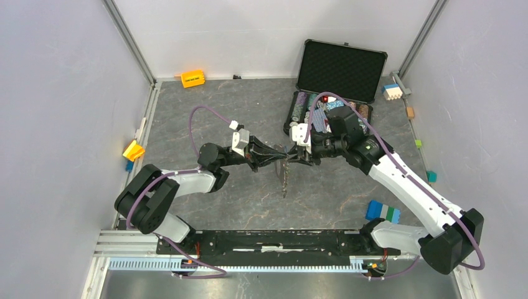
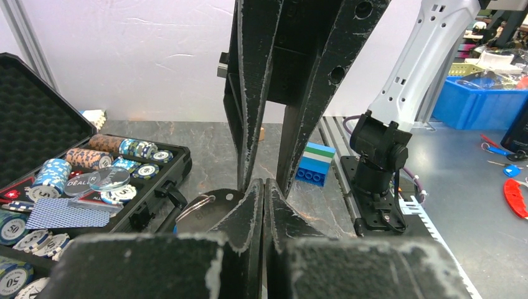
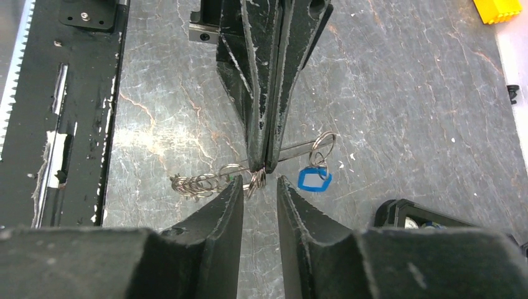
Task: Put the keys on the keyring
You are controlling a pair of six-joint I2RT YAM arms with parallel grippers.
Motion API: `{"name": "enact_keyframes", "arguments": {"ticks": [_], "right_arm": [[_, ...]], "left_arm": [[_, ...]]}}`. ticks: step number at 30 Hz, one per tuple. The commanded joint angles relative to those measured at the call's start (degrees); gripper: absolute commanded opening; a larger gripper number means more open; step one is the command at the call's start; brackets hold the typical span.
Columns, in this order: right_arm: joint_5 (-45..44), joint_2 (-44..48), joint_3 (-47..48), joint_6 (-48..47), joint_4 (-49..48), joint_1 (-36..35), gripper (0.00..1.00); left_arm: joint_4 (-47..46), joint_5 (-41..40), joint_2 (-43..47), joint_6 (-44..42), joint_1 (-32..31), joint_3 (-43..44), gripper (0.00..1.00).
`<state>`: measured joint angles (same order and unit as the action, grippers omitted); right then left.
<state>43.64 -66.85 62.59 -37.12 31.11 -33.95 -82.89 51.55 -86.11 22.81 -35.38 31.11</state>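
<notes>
The right end effector [image 3: 260,187] is narrowly parted and grips nothing. Just beyond its fingertips, the left end effector [image 3: 261,163] is clamped on the keyring [image 3: 231,171], likely steadying it above the worktop [image 3: 405,93] for threading. The blue tag [image 3: 314,179] dangles slightly farther out.

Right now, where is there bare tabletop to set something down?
Back-left, between yellow brick and left arm; front centre, before the base rail. Crowded where the jaws meet at the keyring and by the poker chip case.
</notes>
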Motion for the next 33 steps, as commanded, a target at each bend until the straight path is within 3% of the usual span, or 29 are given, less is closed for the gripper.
{"name": "enact_keyframes", "arguments": {"ticks": [1,9,16,21,27,33], "right_arm": [[3.0,-0.6,1.5,-0.5,-0.6,0.1,0.29],[3.9,-1.2,0.5,-0.1,-1.0,0.1,0.19],[3.4,-0.8,0.3,0.1,-1.4,0.1,0.00],[-2.3,-0.8,4.5,-1.4,2.8,0.0,0.00],[-19.4,-3.0,11.0,-2.2,10.1,-7.2,0.00],[-32.1,-7.5,15.9,-1.4,15.2,-14.3,0.00]], "left_arm": [[-5.0,0.5,0.8,2.7,-0.2,1.2,0.02],[-5.1,0.5,1.2,2.6,-0.2,1.0,0.02],[-5.1,0.4,1.2,2.7,-0.2,1.0,0.02],[-4.3,1.4,1.0,-0.4,-0.1,1.0,0.03],[6.3,5.3,2.9,-9.7,1.7,3.2,0.38],[22.5,6.3,6.0,-19.7,4.3,5.1,0.53]]}}
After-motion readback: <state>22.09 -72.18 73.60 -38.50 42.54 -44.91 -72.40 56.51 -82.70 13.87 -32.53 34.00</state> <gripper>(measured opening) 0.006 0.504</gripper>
